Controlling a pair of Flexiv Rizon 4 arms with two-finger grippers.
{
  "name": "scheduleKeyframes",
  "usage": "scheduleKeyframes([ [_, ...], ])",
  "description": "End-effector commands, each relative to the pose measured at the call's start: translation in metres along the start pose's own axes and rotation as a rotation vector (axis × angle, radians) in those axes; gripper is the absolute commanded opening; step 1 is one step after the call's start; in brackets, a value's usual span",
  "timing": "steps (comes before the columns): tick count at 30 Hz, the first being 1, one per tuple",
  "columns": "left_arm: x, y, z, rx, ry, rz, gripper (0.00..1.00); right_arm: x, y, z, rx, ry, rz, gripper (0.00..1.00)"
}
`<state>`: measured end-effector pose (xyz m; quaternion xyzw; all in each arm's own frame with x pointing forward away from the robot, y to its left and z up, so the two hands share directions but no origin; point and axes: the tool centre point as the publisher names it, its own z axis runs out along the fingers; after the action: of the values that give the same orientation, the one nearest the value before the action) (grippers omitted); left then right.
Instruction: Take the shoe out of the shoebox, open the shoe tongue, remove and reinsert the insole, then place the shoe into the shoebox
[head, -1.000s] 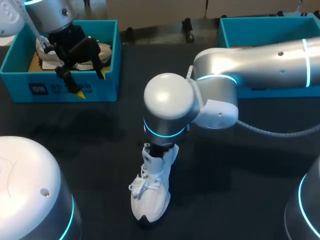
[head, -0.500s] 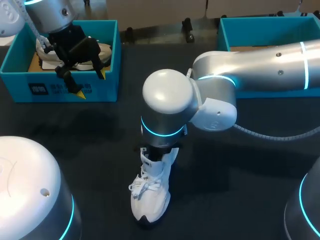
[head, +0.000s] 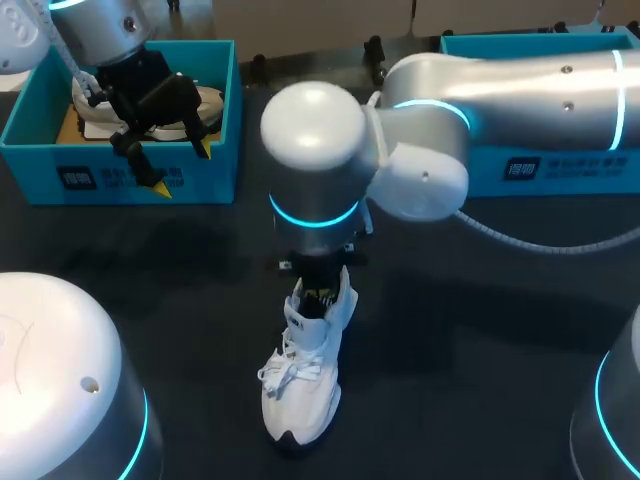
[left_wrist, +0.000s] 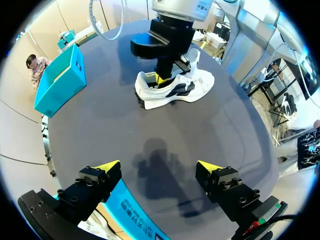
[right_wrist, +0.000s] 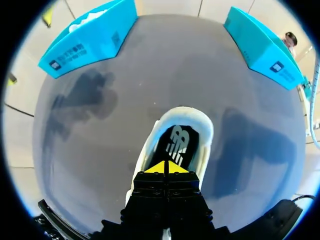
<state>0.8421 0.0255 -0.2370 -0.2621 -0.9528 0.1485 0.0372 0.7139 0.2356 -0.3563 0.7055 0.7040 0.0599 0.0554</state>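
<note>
A white shoe (head: 300, 385) stands upright on the dark table, toe toward the front edge. My right gripper (head: 321, 295) hangs just over its opening, fingers shut with nothing between them. In the right wrist view the shut yellow tips (right_wrist: 166, 168) hover above the shoe (right_wrist: 197, 127), whose dark insole (right_wrist: 176, 142) lies inside. My left gripper (head: 182, 168) is open over the front wall of the left blue shoebox (head: 120, 180). From the left wrist view the shoe (left_wrist: 175, 89) and the right gripper (left_wrist: 161, 79) show far ahead of my open left gripper (left_wrist: 159, 167).
A second white shoe (head: 205, 100) lies in the left shoebox. Another blue shoebox (head: 545, 165) stands at the back right, partly hidden by my right arm. Bare dark table surrounds the standing shoe.
My right arm has lifted and drawn back, raising its shut gripper out of the shoe's opening. The shoe stays in place. The left arm has not moved.
</note>
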Motion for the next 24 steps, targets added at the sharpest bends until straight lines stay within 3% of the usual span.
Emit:
scheduleKeyframes([
  [1,0.001,0.000,0.000,-0.002,0.000,0.000,1.00,0.005,-0.001,-0.003,0.016,-0.011,0.335,0.00],
  [13,0.001,0.000,0.000,-0.002,0.000,0.000,1.00,0.020,-0.023,-0.010,0.064,-0.052,0.401,0.00],
  [17,0.001,0.000,0.000,-0.002,0.000,0.000,1.00,0.022,-0.030,-0.010,0.076,-0.065,0.412,0.20],
  [24,0.001,0.000,0.000,-0.002,0.000,0.000,1.00,0.021,-0.035,-0.007,0.084,-0.060,0.416,0.27],
])
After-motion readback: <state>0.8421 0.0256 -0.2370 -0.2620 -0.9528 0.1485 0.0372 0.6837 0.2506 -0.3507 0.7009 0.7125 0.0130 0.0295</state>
